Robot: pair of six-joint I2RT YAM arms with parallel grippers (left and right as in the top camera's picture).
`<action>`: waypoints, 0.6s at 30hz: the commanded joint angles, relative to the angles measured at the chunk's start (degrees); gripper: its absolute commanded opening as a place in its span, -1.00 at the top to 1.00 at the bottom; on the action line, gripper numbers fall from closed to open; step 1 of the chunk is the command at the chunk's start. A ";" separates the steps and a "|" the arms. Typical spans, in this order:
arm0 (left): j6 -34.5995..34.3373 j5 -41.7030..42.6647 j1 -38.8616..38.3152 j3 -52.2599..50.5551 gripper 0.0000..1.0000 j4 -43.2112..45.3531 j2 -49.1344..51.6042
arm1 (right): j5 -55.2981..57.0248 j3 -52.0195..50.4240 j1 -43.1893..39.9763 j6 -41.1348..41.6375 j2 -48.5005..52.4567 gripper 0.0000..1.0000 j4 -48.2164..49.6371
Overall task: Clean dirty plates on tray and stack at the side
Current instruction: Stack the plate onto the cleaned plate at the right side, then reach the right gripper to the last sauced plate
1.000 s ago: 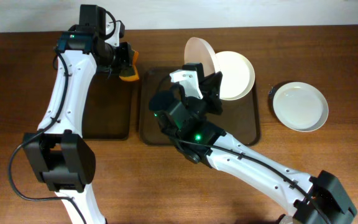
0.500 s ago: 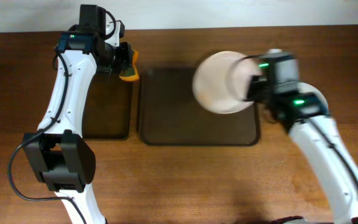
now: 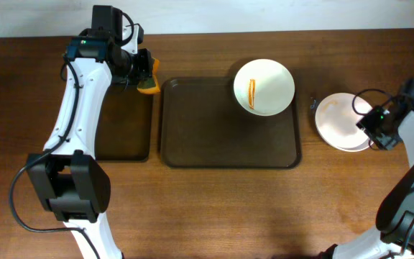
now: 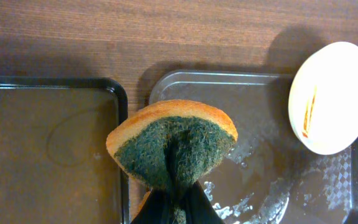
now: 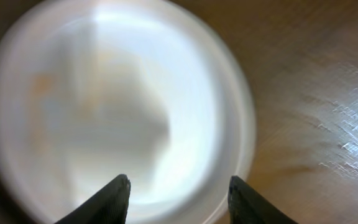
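Observation:
One dirty plate [image 3: 264, 87] with an orange-red smear lies on the far right part of the dark brown tray [image 3: 221, 144]. The left wrist view shows the same plate [image 4: 334, 96] and wet streaks on the tray [image 4: 260, 168]. To the right of the tray, white plates [image 3: 340, 121] lie stacked on the table, the top one with faint orange smears. My right gripper [image 3: 371, 124] hovers at the stack's right edge. Its jaws [image 5: 179, 179] are open over the top plate [image 5: 104, 112], with nothing between them. My left gripper [image 3: 139, 75] is shut on an orange-and-green sponge [image 4: 173, 146] above the tray's far left corner.
A smaller black tray [image 3: 124, 133] lies left of the brown tray, under my left arm. A small dark object [image 3: 313, 103] sits on the table between the brown tray and the stacked plates.
My right arm carried a white plate from the tray to the right, put it on the plate there and opened its jaws. The left arm and sponge have not moved.

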 commanded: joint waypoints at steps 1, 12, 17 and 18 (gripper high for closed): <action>0.94 -0.39 0.09 0.09 1.00 0.37 -0.26 | -3.17 8.35 9.51 -1.18 -0.87 0.10 -1.81; 0.94 -0.39 -0.68 0.04 1.00 0.31 -0.24 | 3.50 8.66 32.30 23.45 15.56 0.34 6.19; 0.94 -0.39 -0.66 0.04 1.00 0.31 -0.24 | -6.05 8.66 35.87 16.65 15.54 0.62 -2.40; 0.94 -0.39 -0.66 0.04 1.00 0.31 -0.24 | -8.61 8.66 37.29 14.88 15.54 0.63 -4.11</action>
